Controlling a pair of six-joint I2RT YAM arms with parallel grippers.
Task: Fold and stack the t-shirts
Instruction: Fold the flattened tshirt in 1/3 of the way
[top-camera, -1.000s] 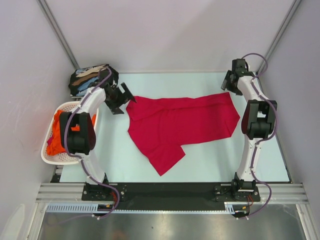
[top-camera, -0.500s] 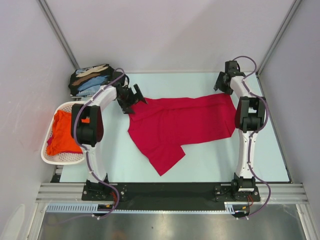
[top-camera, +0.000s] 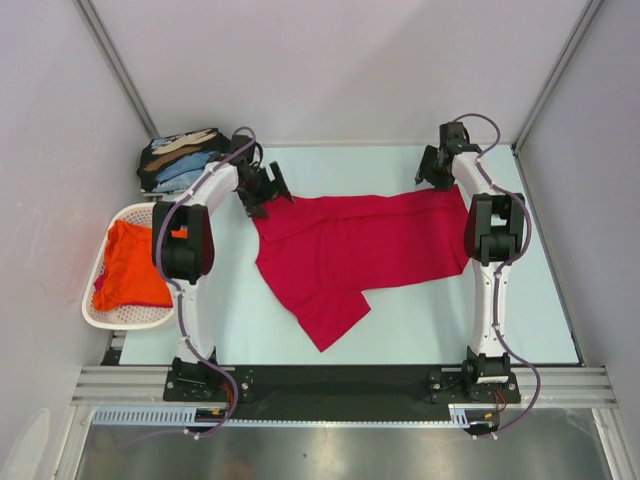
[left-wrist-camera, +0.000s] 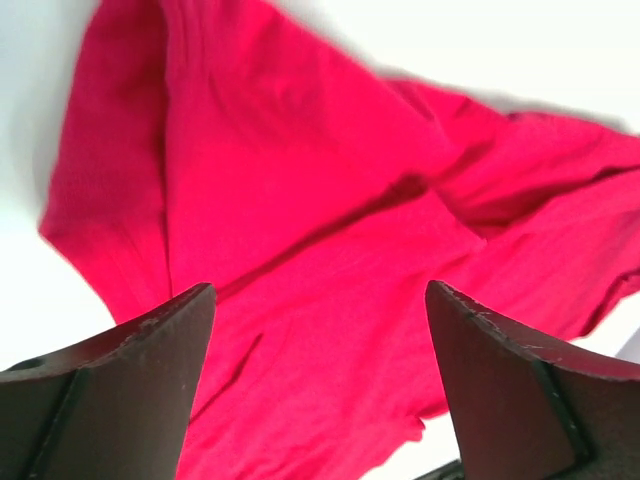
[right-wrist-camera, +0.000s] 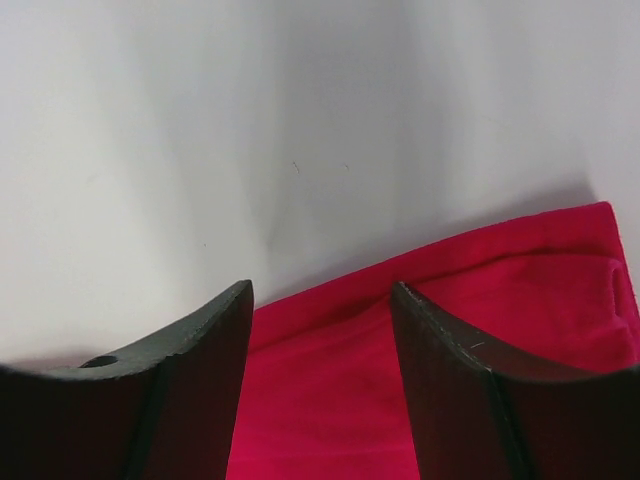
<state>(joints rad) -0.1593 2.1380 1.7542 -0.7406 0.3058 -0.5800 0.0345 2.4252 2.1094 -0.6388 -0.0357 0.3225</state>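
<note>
A crimson red t-shirt (top-camera: 360, 250) lies spread across the middle of the table, one sleeve pointing toward the near edge. My left gripper (top-camera: 268, 190) hovers at its far left corner, open; in the left wrist view the red cloth (left-wrist-camera: 320, 200) fills the space under the wide-apart gripper (left-wrist-camera: 320, 290). At the shirt's far right corner my right gripper (top-camera: 430, 172) stands open. The right wrist view shows the shirt's hem edge (right-wrist-camera: 480, 250) running beneath that gripper (right-wrist-camera: 322, 287). Nothing is pinched by either one.
A white basket (top-camera: 92, 312) at the left holds an orange t-shirt (top-camera: 130, 270). A folded pile of black printed t-shirts (top-camera: 180, 158) sits at the back left corner. Walls stand close behind and at both sides.
The left gripper moved right and back onto the shirt's far left corner. The right gripper shifted left to the far right corner and narrowed a little. The shirt lies as before.
</note>
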